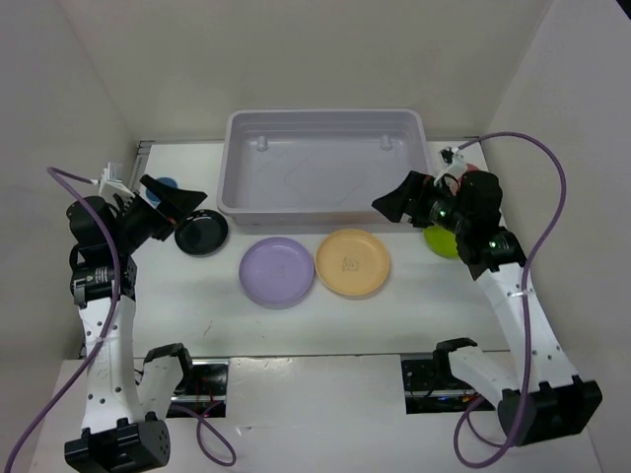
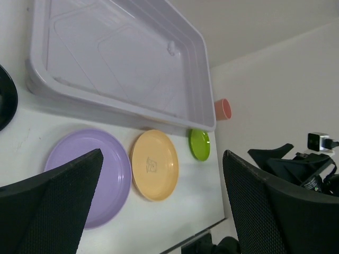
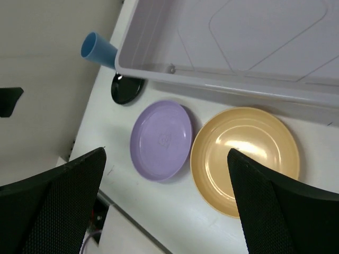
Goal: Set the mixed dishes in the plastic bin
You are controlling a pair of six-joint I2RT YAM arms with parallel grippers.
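While the left arm (image 1: 104, 325) and right arm (image 1: 518, 315) stand bent at the elbow on either side of the plastic bin (image 1: 325, 172), each aims its pincer inward at a near corner of the bin. The left pincer (image 1: 187, 209) and right pincer (image 1: 389, 205) both have their black, mesh-textured fingers spread wide apart. The bin, a translucent grey-lavender tub with rounded corners and a rim, sits on the white bench (image 1: 296, 325). Before its near wall lie smooth round plates, the lilac plate (image 1: 277, 272) and yellow-orange plate (image 1: 352, 262) side by side. The black plate (image 1: 202, 233) lies off its left near corner and the lime green plate (image 1: 441, 241) off its right. The blue cup (image 1: 166, 183) sits beside the bin's left end, the salmon-pink cup (image 2: 222, 109) beside its right.
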